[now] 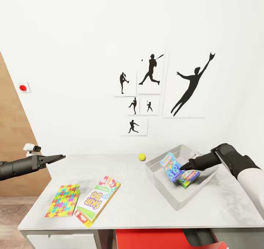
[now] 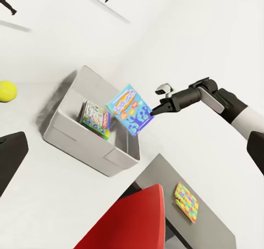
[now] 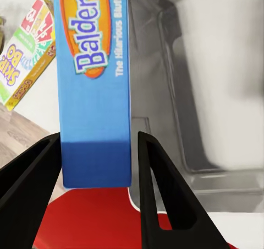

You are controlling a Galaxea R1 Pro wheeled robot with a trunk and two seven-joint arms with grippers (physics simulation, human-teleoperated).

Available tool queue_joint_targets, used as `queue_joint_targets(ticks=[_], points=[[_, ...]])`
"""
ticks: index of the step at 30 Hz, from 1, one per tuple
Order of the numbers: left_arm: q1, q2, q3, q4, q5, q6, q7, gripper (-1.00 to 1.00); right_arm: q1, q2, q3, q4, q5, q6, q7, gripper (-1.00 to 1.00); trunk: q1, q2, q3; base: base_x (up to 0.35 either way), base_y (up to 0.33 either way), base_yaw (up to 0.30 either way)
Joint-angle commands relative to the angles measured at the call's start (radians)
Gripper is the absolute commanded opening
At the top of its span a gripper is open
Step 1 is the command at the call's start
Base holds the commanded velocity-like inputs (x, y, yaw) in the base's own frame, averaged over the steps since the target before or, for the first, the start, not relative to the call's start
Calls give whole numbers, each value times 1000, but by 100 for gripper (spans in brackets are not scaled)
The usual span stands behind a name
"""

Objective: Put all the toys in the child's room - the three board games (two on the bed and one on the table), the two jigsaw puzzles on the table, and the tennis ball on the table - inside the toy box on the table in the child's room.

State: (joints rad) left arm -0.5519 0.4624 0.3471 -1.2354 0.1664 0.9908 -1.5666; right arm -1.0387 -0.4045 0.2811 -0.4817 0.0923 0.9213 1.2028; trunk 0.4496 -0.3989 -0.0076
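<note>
The blue Balderdash box [image 1: 171, 167] tilts over the toy box [image 1: 161, 184], above a green game [image 1: 189, 178] inside, clamped by the right hand [image 1: 183, 166]. Beside the toy box lie the tennis ball [image 1: 142, 157], Skip-Bo box [image 1: 97, 200] and puzzle [image 1: 63, 200]. The left hand [image 1: 58, 157] hovers, fingers wide apart.

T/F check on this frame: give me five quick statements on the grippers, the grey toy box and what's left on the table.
1. The right gripper holds the blue Balderdash board game box over the grey toy box. True.
2. The yellow-green tennis ball lies inside the toy box. False: it sits on the table beside it.
3. A green board game box already lies in the toy box. True.
4. The left gripper grips the colourful jigsaw puzzle box. False: it hangs above the table, holding nothing.
5. The Skip-Bo game box lies beside the jigsaw puzzle box. True.
</note>
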Motion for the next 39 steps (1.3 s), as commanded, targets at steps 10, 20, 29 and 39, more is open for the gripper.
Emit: queue_joint_targets(ticks=[10,20,29,39], points=[[-120,-60,-97,5,-8,53,-4,100,0,4,3,-2,12,2,7,-100,0,-1,-16,0,0,0],[-170,-76,-130,8,-11,53,-4,100,-1,3,1,-2,12,5,7,-100,0,-1,-32,0,0,0],[-181,-76,-131,7,-11,51,-4,100,-1,4,1,-2,12,8,8,-100,0,-1,-47,0,0,0],[-203,-76,-131,0,-10,51,-4,100,-2,3,1,-3,12,8,8,-100,0,-1,-63,0,0,0]])
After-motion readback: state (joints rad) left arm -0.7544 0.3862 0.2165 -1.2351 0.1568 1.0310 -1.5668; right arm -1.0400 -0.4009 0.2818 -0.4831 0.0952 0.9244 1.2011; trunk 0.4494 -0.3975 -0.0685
